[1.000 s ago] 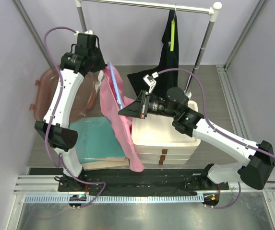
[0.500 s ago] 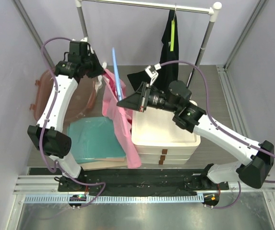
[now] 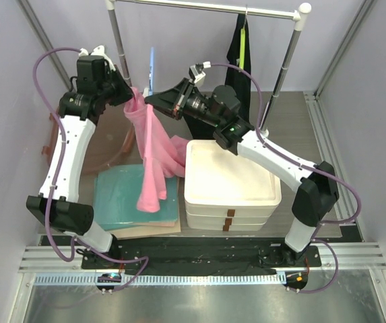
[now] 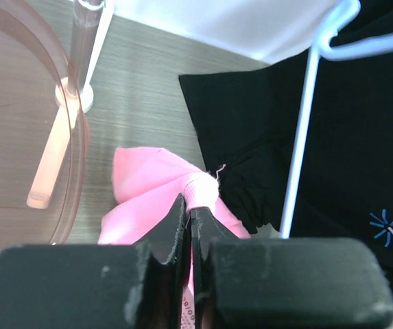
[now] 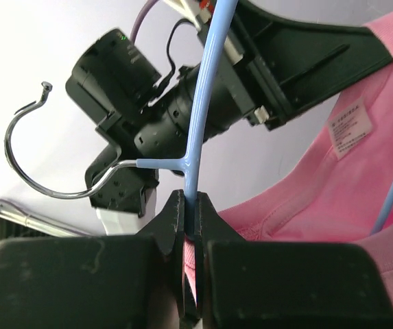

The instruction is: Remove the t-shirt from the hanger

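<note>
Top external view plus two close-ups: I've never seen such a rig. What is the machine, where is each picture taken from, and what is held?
These are two robot arms bolted at the near edge of a table, each ending in a two-finger gripper. The wide picture comes from a fixed camera above and behind them; the other two come from a camera on each wrist, looking past its own fingers. The left gripper is shut on a bunch of the pink t-shirt, which hangs down from it. The right gripper is shut on the blue hanger, one arm of which runs into the shirt's neck. On the table lie stacked white bins, a folded teal cloth and a clear pinkish tub. A black garment hangs from the rail behind.
</note>
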`<action>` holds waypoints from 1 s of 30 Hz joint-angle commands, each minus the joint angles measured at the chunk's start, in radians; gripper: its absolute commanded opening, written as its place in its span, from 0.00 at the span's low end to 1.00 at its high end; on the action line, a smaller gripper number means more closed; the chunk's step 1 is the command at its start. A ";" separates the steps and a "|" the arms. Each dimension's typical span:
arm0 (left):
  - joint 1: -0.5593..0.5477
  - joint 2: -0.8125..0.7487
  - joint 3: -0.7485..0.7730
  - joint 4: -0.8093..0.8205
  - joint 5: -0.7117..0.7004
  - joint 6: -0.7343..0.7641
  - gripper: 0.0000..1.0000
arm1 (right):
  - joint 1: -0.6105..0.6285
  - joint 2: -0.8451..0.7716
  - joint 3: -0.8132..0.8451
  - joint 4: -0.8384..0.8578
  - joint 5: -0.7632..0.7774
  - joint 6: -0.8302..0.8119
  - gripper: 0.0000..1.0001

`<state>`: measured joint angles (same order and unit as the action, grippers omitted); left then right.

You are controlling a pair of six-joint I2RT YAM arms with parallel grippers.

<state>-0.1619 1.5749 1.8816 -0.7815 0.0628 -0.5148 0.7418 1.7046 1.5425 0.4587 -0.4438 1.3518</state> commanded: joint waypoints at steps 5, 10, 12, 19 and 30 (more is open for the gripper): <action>0.005 -0.033 0.117 -0.050 -0.055 0.051 0.31 | -0.015 0.023 0.191 -0.035 0.111 0.012 0.01; 0.005 -0.151 0.056 -0.053 -0.055 0.076 0.63 | -0.024 0.032 0.189 -0.069 0.172 0.017 0.01; 0.005 -0.215 0.039 -0.056 -0.019 0.103 0.73 | -0.024 0.030 0.188 -0.094 0.223 0.017 0.01; 0.004 -0.571 -0.401 0.206 0.374 0.098 0.84 | -0.027 0.055 0.235 -0.164 0.321 0.046 0.01; -0.119 -0.697 -0.700 0.242 0.238 0.105 0.91 | -0.022 0.053 0.237 -0.160 0.370 0.092 0.01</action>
<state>-0.2249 0.8650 1.1988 -0.5827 0.3805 -0.4286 0.7158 1.7870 1.7206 0.2077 -0.1093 1.4059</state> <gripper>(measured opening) 0.915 0.057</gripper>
